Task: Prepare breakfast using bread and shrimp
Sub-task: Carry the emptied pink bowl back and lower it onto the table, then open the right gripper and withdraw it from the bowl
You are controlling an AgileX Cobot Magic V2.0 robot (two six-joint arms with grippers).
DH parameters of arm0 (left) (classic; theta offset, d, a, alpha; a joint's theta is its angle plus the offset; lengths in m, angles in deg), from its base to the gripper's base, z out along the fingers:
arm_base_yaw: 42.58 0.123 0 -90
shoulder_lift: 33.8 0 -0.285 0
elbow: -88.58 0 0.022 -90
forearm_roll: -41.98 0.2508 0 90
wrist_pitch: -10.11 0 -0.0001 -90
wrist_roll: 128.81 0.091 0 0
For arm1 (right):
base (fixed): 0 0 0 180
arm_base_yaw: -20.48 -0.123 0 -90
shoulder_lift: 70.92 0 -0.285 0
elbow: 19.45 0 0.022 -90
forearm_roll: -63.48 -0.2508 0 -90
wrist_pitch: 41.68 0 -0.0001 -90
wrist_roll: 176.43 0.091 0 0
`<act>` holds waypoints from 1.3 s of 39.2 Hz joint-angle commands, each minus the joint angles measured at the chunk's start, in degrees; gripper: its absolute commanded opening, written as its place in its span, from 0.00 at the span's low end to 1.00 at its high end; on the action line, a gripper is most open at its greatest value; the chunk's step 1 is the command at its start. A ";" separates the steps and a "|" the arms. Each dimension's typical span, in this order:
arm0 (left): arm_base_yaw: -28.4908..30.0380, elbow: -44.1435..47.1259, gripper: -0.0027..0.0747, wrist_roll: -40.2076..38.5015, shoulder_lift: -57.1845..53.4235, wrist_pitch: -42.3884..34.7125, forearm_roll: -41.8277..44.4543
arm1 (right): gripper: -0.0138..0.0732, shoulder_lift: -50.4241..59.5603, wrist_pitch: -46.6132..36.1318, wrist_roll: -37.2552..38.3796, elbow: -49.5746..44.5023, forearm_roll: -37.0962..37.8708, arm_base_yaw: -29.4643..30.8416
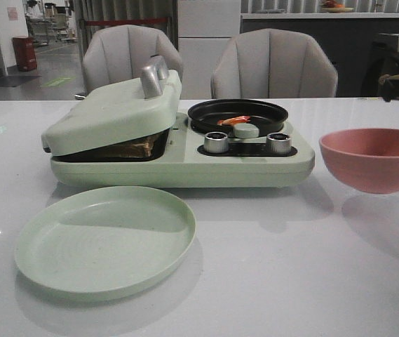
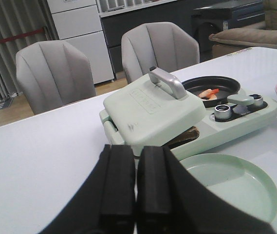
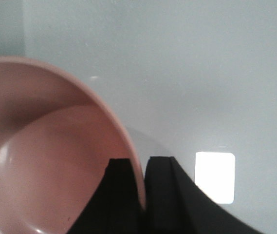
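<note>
The bread (image 1: 137,147) lies inside the pale green breakfast maker (image 1: 185,168), its brown edge (image 2: 184,136) showing under the half-lowered lid (image 1: 115,112). The orange-pink shrimp (image 1: 234,120) sit in the black pan (image 1: 238,114) on the maker's right side, and they also show in the left wrist view (image 2: 207,93). My right gripper (image 3: 140,168) is shut on the rim of the pink bowl (image 1: 371,158), one finger inside and one outside; the bowl's inside (image 3: 46,161) looks bare. My left gripper (image 2: 136,161) is shut on nothing, back from the maker's left corner.
A round pale green plate (image 1: 104,242) lies in front of the maker. Two silver knobs (image 1: 217,143) stand on the maker's front, and a silver handle (image 1: 153,77) tops its lid. Two grey chairs (image 1: 273,63) stand behind the white table (image 1: 290,267).
</note>
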 commanded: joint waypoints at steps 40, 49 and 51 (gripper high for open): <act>-0.18 -1.34 0.18 -0.47 -0.92 -4.27 -1.00 | 0.71 14.51 -7.75 -0.79 3.62 3.61 -1.09; -0.18 -1.34 0.18 -0.47 -0.92 -4.27 -1.00 | 0.71 26.34 -13.10 -0.84 -1.21 3.48 -6.99; -0.18 -1.34 0.18 -0.47 -0.92 -4.27 -1.00 | 0.71 28.87 -15.15 -0.84 -2.95 3.48 -8.74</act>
